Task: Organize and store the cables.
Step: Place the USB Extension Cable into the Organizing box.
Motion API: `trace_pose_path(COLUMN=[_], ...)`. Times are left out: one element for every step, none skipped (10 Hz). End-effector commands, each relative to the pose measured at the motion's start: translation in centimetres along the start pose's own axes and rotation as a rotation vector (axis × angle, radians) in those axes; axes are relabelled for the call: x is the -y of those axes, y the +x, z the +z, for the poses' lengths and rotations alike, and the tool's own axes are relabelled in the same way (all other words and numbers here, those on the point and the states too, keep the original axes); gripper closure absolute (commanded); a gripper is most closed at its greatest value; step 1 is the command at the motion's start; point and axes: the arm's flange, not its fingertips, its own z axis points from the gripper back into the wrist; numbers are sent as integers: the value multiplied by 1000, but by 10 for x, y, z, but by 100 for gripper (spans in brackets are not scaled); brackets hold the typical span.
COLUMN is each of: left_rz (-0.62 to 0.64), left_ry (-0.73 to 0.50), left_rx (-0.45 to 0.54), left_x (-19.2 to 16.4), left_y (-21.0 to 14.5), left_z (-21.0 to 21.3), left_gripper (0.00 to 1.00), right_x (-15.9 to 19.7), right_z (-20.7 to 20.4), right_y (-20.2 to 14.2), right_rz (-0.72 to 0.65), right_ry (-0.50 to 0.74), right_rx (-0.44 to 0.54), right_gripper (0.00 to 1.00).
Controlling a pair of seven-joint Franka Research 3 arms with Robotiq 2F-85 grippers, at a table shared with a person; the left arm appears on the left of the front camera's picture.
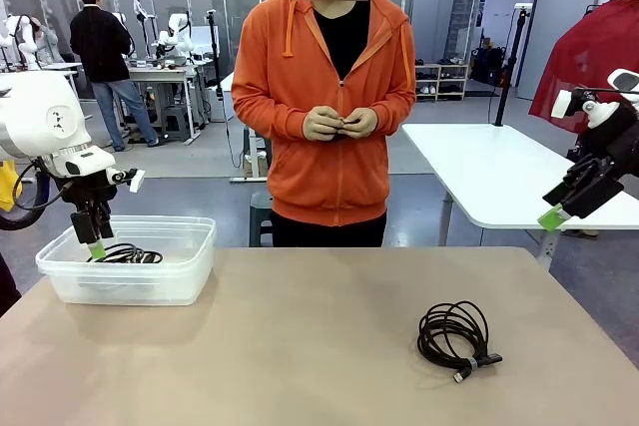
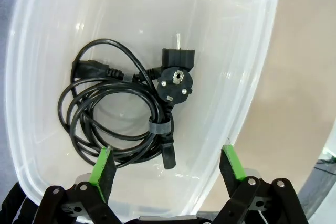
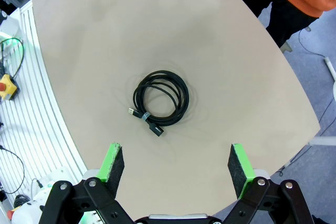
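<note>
Counter [image 1: 300, 346] of pale beige fills the lower half of the front view. At its lower left stands a clear plastic bin [image 1: 150, 286]. The left gripper [image 1: 95, 244] hangs just over the bin, fingers spread and empty. Two coiled black cables lie inside. In the left wrist view these cables rest left of centre on the floor of the bin [image 2: 257, 77], bound by grey ties [image 2: 159, 127], with two mains plugs [image 2: 176, 80] to the coils' right. The left gripper [image 2: 167, 158] opens wide at the bottom edge.

At top centre a person in an orange hoodie stands behind the counter, hands [image 1: 339, 124] together at the chest.

At lower right a third coiled cable [image 1: 456, 334] lies loose on the counter. The right gripper [image 1: 559, 209], at the right edge, is raised well apart from it. In the right wrist view that gripper [image 3: 176, 156] is spread and empty, with the third cable [image 3: 160, 98] at mid-frame.

This cable looks light and limp. Loose loops would likely sag, so the bound spot beside its plug ends [image 3: 147, 121] seems the surest hold.
</note>
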Motion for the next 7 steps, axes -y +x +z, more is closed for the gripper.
trace_pose_path(left_rz=[21, 66, 114, 143, 173, 196, 242], left_ry=[-5, -20, 1, 4, 12, 35, 49], left_rx=[-19, 32, 29, 94, 136, 187, 251], left_x=[15, 27, 39, 55, 74, 91, 115], left_y=[-6, -10, -10, -2, 6, 12, 13], left_z=[47, 67, 83, 100, 109, 113, 115], left_gripper=[0, 0, 0, 0, 0, 0, 0], right_x=[0, 0, 0, 0, 0, 0, 0], right_z=[1, 1, 1, 1, 1, 1, 1], right_y=[0, 0, 0, 0, 0, 0, 0], right_rz=[2, 2, 2, 2, 2, 2, 2], right_ry=[3, 3, 3, 3, 3, 3, 3], right_rx=[5, 5, 5, 5, 5, 5, 5], right_gripper=[0, 0, 0, 0, 0, 0, 0])
